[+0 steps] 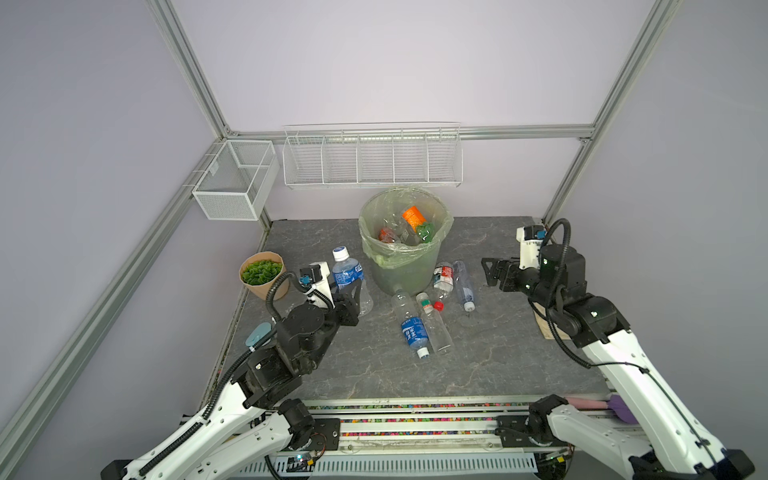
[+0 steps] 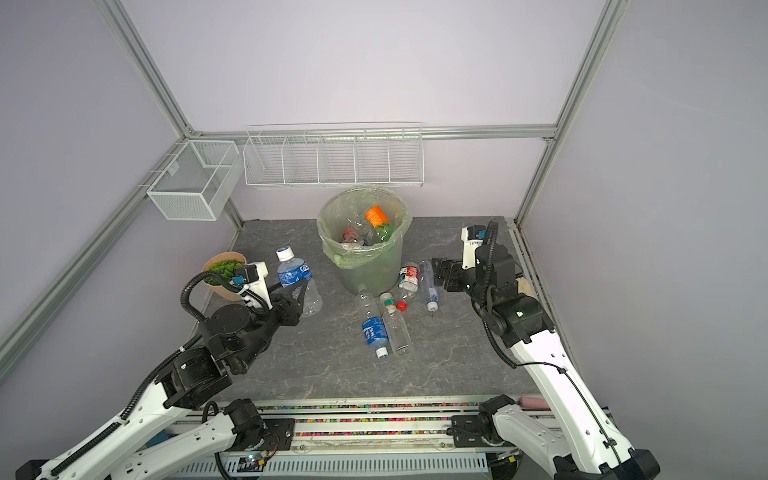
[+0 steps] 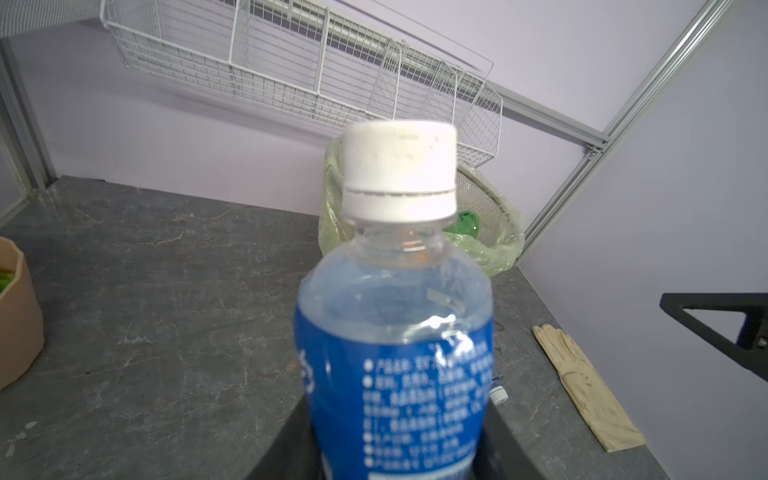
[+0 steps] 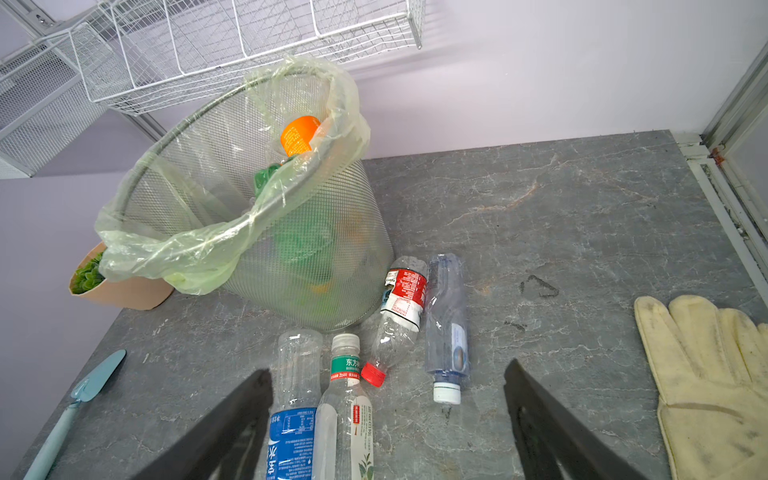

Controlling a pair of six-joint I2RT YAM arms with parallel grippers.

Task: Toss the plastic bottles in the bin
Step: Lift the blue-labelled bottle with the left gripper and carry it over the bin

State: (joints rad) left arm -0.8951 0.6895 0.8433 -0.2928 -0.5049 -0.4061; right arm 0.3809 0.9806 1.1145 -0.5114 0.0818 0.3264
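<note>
My left gripper point(image 1: 352, 291) point(image 3: 399, 453) is shut on a plastic bottle point(image 1: 348, 272) point(image 2: 293, 270) point(image 3: 395, 332) with a blue label and a white cap. The bottle stands roughly upright, left of the bin point(image 1: 399, 270) point(image 2: 368, 272) point(image 4: 316, 266). The bin holds an orange-labelled bottle point(image 1: 413, 218), a green one point(image 1: 427, 231) and others. Several bottles lie in front of the bin: blue-labelled point(image 1: 412, 328) point(image 4: 291, 432), green-banded point(image 1: 435, 326) point(image 4: 349, 415), red-labelled point(image 1: 444, 277) point(image 4: 401, 303) and bluish clear point(image 1: 464, 286) point(image 4: 449, 328). My right gripper point(image 1: 489, 271) point(image 4: 388, 374) hangs open above them, to their right.
A tan plant pot point(image 1: 262, 286) and a light blue trowel point(image 1: 257, 335) sit at the left edge. A pale glove point(image 4: 706, 374) point(image 3: 590, 386) lies at the right edge. White wire baskets point(image 1: 372, 160) point(image 1: 235, 178) hang on the back and left walls.
</note>
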